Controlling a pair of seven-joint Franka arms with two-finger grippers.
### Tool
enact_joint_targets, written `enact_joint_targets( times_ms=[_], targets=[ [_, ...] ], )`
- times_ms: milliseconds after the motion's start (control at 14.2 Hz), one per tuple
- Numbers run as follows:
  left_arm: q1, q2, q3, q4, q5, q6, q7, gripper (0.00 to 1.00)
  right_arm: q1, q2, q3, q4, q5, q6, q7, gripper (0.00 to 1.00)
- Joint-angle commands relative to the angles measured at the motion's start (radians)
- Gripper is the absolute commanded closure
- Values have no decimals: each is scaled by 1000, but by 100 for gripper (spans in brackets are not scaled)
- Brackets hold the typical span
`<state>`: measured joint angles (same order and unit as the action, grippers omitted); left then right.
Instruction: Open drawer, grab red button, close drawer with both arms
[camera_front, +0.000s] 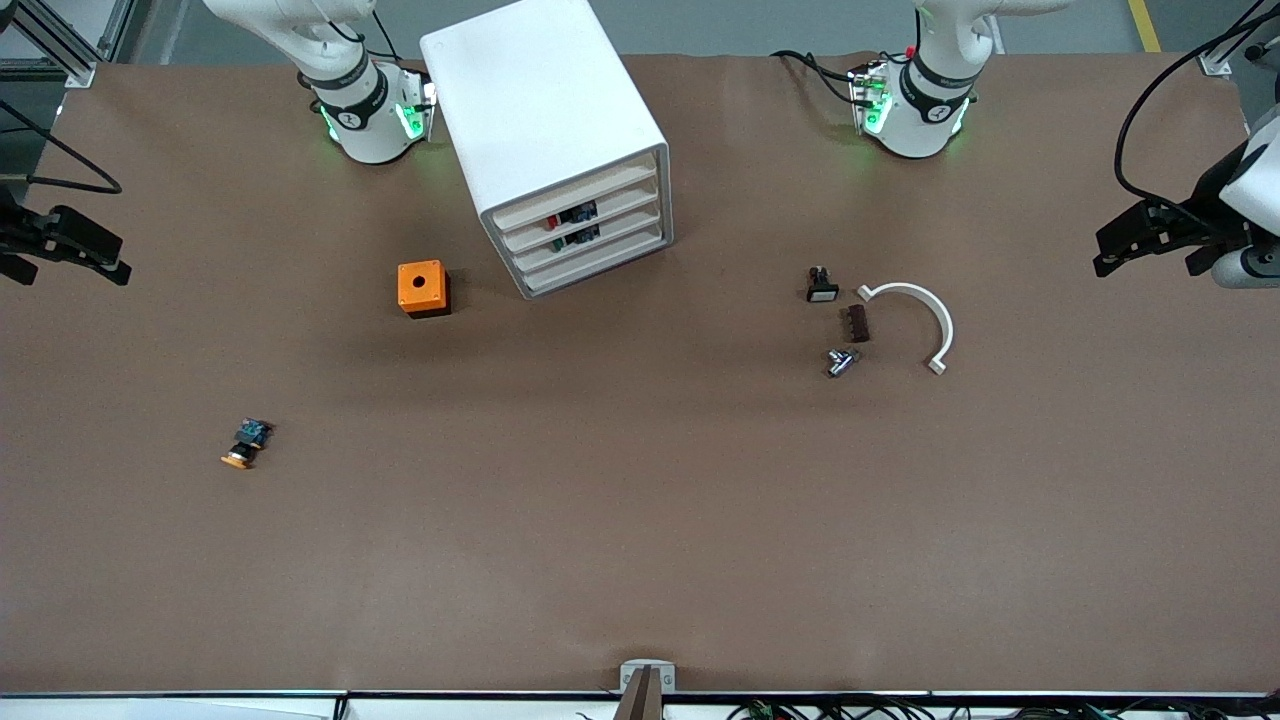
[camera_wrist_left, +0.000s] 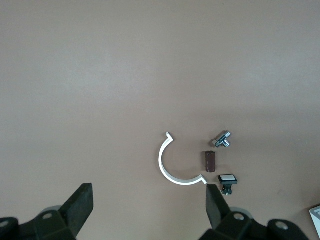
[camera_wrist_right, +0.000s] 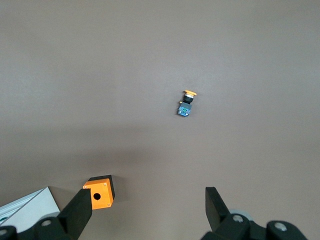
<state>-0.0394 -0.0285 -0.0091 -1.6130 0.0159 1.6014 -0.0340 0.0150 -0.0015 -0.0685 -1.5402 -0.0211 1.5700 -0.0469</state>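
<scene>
The white cabinet (camera_front: 560, 130) stands between the arm bases, all four drawers shut. Through the front of the second highest drawer (camera_front: 585, 212) a small red and dark shape (camera_front: 555, 222) shows; it looks like the button, though I cannot tell it for sure. My right gripper (camera_front: 118, 258) hangs open and empty over the right arm's end of the table; its wrist view (camera_wrist_right: 147, 200) shows spread fingers. My left gripper (camera_front: 1105, 252) hangs open and empty over the left arm's end, also spread in its wrist view (camera_wrist_left: 148, 192). Both are well away from the cabinet.
An orange box with a hole (camera_front: 423, 288) (camera_wrist_right: 101, 191) sits beside the cabinet. An orange-capped button (camera_front: 246, 443) (camera_wrist_right: 186, 105) lies nearer the camera. Toward the left arm lie a white-capped button (camera_front: 821, 285) (camera_wrist_left: 227, 180), brown block (camera_front: 856, 323), metal fitting (camera_front: 842, 361) and white curved part (camera_front: 925, 315) (camera_wrist_left: 167, 170).
</scene>
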Motion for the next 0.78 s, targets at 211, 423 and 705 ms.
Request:
enact_joint_targets(
  times_ms=[211,423,705],
  targets=[
    [-7,10,3,24,-4,-20,-12,1,-1,5,-1,12,10,-14,15,0],
    [-10,9,0,33,-22,-20,-14,1,0,6,-1,8,10,-14,44,0],
    [-16,61,-5,28,-56,-43,-15,1,25,12,1,-17,10,-18,192,0]
  ],
)
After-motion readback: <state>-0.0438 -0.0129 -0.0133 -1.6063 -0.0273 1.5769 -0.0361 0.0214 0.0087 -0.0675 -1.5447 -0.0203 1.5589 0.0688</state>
